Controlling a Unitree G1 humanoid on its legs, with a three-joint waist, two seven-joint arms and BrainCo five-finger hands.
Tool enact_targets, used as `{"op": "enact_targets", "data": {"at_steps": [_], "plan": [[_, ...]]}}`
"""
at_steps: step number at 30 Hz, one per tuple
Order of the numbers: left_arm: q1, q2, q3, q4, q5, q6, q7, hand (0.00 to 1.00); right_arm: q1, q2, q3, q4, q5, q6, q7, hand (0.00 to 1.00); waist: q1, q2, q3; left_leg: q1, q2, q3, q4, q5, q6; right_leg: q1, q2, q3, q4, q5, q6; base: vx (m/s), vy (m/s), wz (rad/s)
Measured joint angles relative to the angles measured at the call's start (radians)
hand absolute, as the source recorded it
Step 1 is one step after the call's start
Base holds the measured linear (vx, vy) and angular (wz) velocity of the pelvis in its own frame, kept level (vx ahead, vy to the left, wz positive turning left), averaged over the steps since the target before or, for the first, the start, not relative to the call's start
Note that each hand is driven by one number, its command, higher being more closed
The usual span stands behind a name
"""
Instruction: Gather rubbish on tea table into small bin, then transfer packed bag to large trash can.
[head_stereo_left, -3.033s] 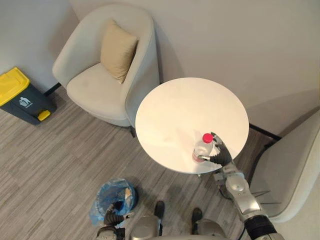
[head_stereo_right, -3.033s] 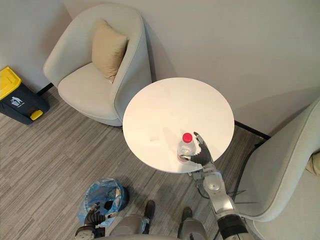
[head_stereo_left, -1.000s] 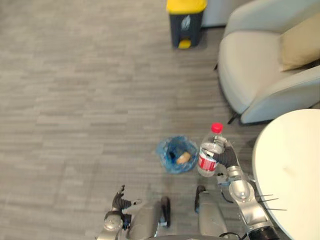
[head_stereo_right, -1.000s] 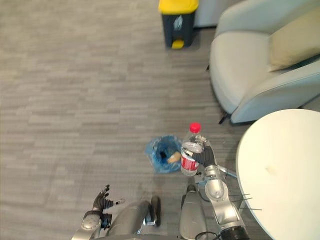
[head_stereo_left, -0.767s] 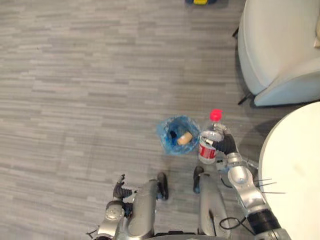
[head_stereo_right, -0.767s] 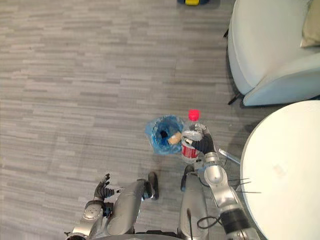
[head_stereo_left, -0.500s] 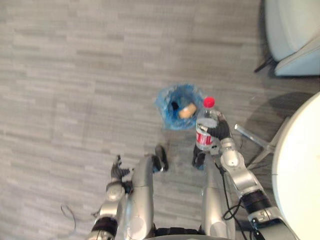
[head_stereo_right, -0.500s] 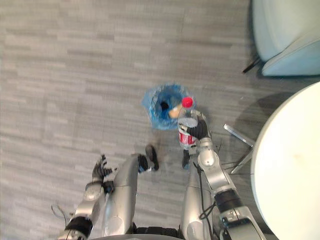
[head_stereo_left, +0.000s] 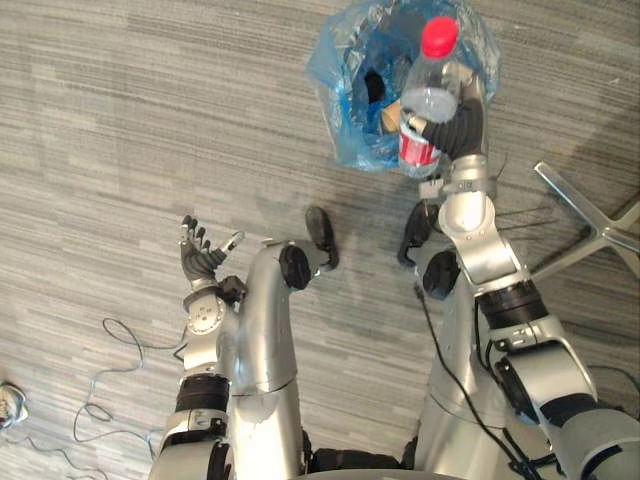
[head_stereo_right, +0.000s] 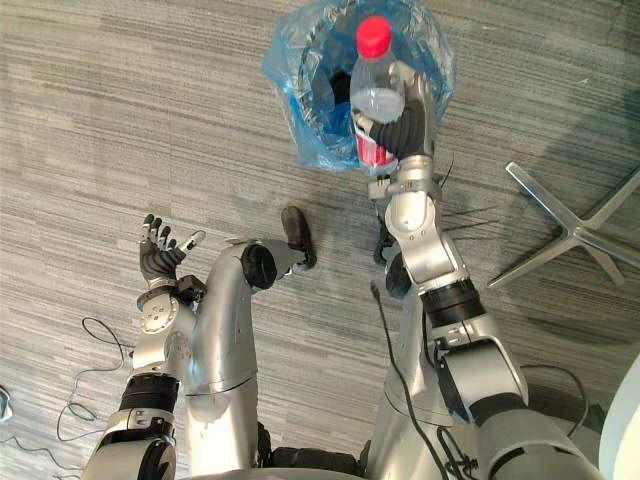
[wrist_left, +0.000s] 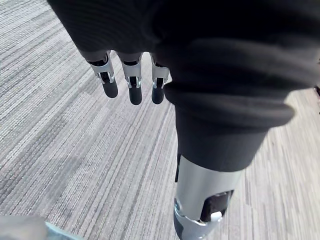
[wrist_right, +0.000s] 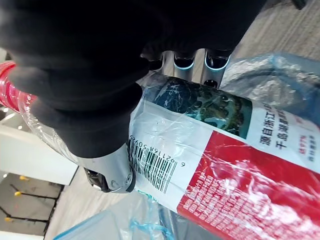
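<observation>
Grey floor (head_stereo_left: 100, 120) bears bin (head_stereo_left: 345, 135) beneath right hand's (head_stereo_left: 462, 122) bottle (wrist_right: 210, 145).

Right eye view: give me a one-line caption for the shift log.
Right hand grips the bottle above the bag-lined bin; left hand is open and idle.

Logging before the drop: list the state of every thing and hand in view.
bottle: capped, held over the bin.
bin: open, blue-lined, rubbish inside.
right hand: fingers shut on the bottle.
left hand: open, empty, away from the bin.
</observation>
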Motion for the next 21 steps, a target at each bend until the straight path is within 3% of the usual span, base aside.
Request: {"op": "enact_targets", "data": {"at_steps": [5, 6, 18, 21], "plan": [[0.002, 0.000, -0.001, 0.000, 0.001, -0.005, -0.001, 0.00, -0.020, -0.024, 0.008, 0.000, 0.000, 0.000, -0.012, 1.00, 0.001, 0.000, 0.000, 0.002, 0.001, 0.000, -0.002, 0.001, 0.000, 0.001, 0.002, 0.000, -0.003, 0.000, -0.001, -0.03, 0.037, -0.03], [0.002, 0.000, -0.002, 0.000, 0.001, -0.005, -0.001, 0.00, -0.020, -0.027, 0.010, 0.000, 0.000, 0.000, -0.017, 0.00, 0.000, 0.000, 0.000, 0.003, 0.002, 0.000, -0.002, 0.001, 0.000, 0.002, 0.002, 0.000, -0.005, 0.000, -0.001, -0.03, 0.033, -0.04], [0.007, -0.001, -0.011, 0.010, 0.013, -0.002, -0.003, 0.00, -0.011, -0.008, 0.032, -0.005, 0.000, -0.008, -0.018, 0.00, -0.013, -0.001, -0.001, 0.036, 0.009, 0.000, -0.036, 0.006, -0.008, 0.039, 0.015, -0.007, -0.043, 0.006, 0.005, -0.05, 0.028, -0.02], [0.007, -0.002, -0.011, 0.015, 0.013, 0.003, -0.002, 0.00, 0.019, 0.008, 0.033, -0.010, 0.000, -0.014, -0.014, 0.00, -0.013, -0.002, -0.001, 0.038, 0.013, -0.003, -0.037, 0.010, -0.010, 0.042, 0.018, -0.014, -0.045, 0.014, -0.009, -0.05, 0.018, -0.03]]}}
